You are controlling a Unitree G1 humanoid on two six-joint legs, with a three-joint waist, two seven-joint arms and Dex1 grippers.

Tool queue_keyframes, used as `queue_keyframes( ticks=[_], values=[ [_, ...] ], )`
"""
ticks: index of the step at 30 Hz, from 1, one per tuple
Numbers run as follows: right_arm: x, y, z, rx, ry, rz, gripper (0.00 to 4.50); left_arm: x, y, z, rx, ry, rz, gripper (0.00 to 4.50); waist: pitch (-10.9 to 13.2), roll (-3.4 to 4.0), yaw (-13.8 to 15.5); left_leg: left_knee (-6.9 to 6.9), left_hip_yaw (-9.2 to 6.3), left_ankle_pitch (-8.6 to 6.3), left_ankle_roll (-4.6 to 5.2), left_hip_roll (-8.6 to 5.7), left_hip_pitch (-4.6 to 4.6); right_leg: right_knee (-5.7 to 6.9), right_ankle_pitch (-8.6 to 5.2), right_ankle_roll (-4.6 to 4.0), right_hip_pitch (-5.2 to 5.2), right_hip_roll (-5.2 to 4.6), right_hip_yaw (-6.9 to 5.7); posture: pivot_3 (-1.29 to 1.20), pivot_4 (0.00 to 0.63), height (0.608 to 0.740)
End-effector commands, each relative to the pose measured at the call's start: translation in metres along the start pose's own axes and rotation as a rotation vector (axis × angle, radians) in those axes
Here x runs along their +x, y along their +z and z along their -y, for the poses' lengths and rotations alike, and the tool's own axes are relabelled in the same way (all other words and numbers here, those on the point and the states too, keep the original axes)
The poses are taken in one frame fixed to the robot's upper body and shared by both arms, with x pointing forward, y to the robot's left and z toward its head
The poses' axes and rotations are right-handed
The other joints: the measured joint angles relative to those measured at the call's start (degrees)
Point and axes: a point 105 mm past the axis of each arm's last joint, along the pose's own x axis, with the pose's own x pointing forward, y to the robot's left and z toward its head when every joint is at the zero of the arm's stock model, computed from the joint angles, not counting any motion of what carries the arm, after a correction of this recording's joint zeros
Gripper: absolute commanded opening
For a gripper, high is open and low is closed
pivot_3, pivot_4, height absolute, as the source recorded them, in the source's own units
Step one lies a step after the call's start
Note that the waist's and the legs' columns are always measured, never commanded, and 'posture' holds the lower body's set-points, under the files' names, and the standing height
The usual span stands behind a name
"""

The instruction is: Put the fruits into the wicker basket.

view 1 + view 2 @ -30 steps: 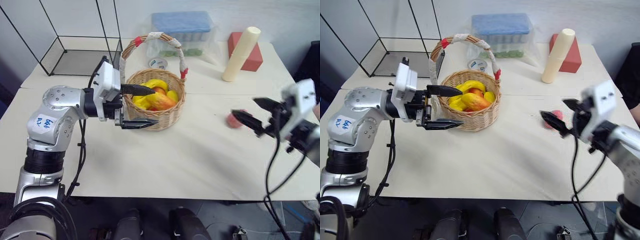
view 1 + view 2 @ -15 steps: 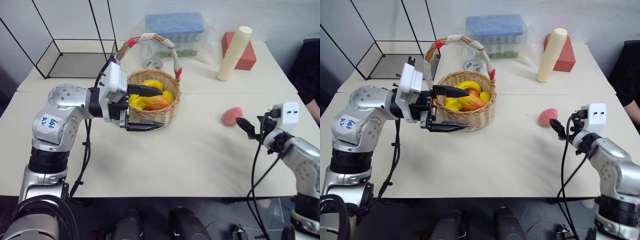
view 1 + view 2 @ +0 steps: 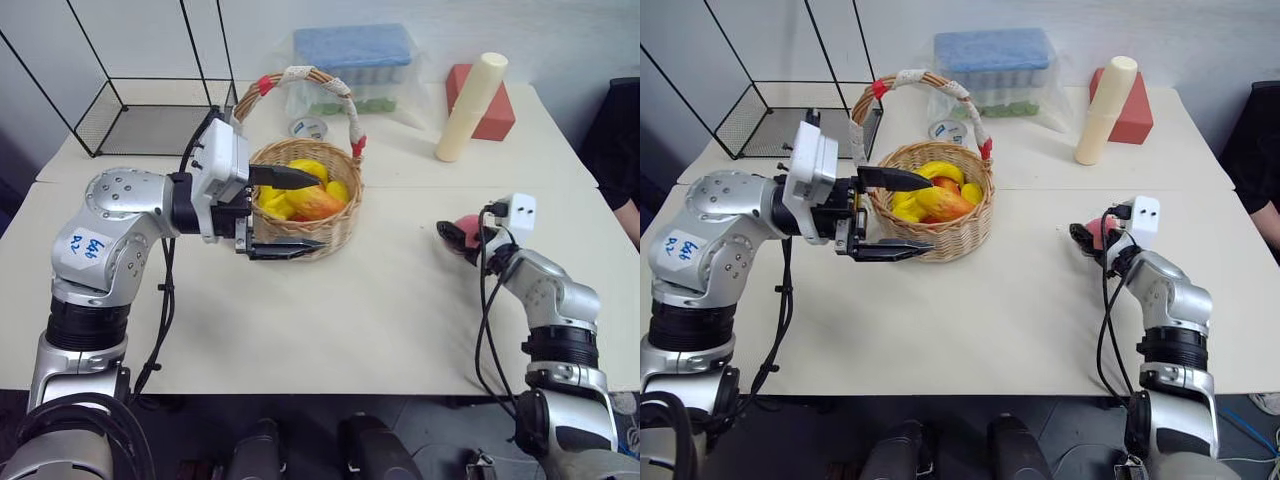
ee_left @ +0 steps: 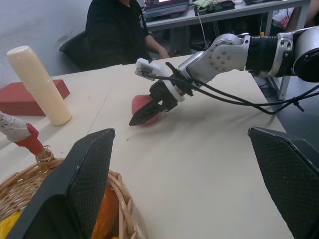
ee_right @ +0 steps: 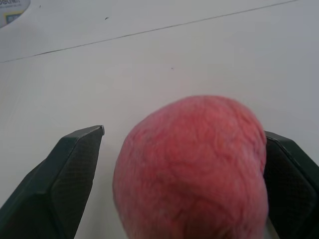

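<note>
Pink-red peach [image 5: 192, 169] on table; bananas [image 3: 300, 172] and mango [image 3: 318, 203] inside upright wicker basket [image 3: 335, 232].

You see a matt, fuzzy pink-red peach [image 5: 192, 167] on the smooth matt table [image 3: 380, 320]; the wicker basket [image 3: 330, 235] beside is rough weave.

We see the peach [image 3: 466, 228] only in part — the right gripper [image 3: 452, 236] covers its near side.
</note>
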Motion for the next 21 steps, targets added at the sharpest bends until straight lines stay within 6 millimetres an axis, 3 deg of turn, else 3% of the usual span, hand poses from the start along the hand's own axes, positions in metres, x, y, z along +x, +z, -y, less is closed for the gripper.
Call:
queue_keyframes(
  ticks=[1, 3, 5, 10, 13, 17, 21],
  values=[
    [-0.004, 0.018, -0.005, -0.035, 0.025, 0.073, 3.60, -0.006, 0.011, 0.000, 0.045, 0.022, 0.011, 4.50, 0.0, 0.00, 0.0, 0.00, -0.01, 0.00, 0.00, 0.00, 0.00, 0.01, 0.00, 0.00, -0.01, 0.00, 0.00, 0.00, 0.150, 0.740],
    [-0.013, 0.036, -0.030, -0.070, 0.138, 0.136, 2.93, -0.012, 0.007, -0.005, 0.028, 0.063, -0.002, 4.50, 0.0, 0.01, 0.0, -0.02, 0.00, 0.00, 0.00, 0.00, -0.01, 0.02, 0.00, 0.00, -0.02, 0.01, 0.01, 0.00, 0.150, 0.740],
    [-0.023, 0.049, -0.055, -0.095, 0.240, 0.175, 2.54, -0.020, 0.003, -0.011, 0.010, 0.109, -0.014, 4.50, 0.0, 0.05, -0.3, -0.04, 0.01, 0.00, 0.00, 0.01, -0.02, 0.04, 0.00, 0.00, -0.06, 0.02, 0.01, 0.00, 0.150, 0.740],
    [-0.039, 0.071, -0.147, -0.129, 0.532, 0.224, 2.47, -0.042, -0.004, -0.021, -0.016, 0.202, -0.047, 4.50, 0.0, 0.06, -1.6, -0.08, -0.03, 0.04, -0.08, 0.10, 0.02, 0.12, 0.00, 0.00, -0.08, 0.08, -0.02, 0.00, 0.150, 0.740],
    [-0.033, 0.074, -0.190, -0.131, 0.604, 0.218, 2.47, -0.047, -0.002, -0.025, -0.013, 0.230, -0.044, 4.50, 0.0, 0.06, -1.6, -0.09, -0.03, 0.05, -0.09, 0.10, 0.02, 0.14, 0.00, -0.01, -0.11, 0.07, -0.04, 0.00, 0.150, 0.740],
    [-0.017, 0.070, -0.230, -0.138, 0.657, 0.185, 2.47, -0.045, 0.000, -0.025, -0.003, 0.235, -0.039, 4.50, 0.0, 0.04, -1.3, -0.07, -0.10, 0.04, -0.08, 0.03, 0.00, 0.16, -0.01, -0.02, -0.13, -0.05, -0.10, 0.00, 0.150, 0.740],
    [-0.002, 0.060, -0.255, -0.184, 0.671, 0.159, 2.47, -0.044, 0.001, -0.023, 0.006, 0.239, -0.039, 4.50, 0.0, 0.03, -1.2, -0.01, -0.11, 0.00, 0.00, -0.04, -0.07, 0.14, 0.00, -0.03, -0.12, -0.15, -0.13, 0.00, 0.150, 0.740]
  ],
)
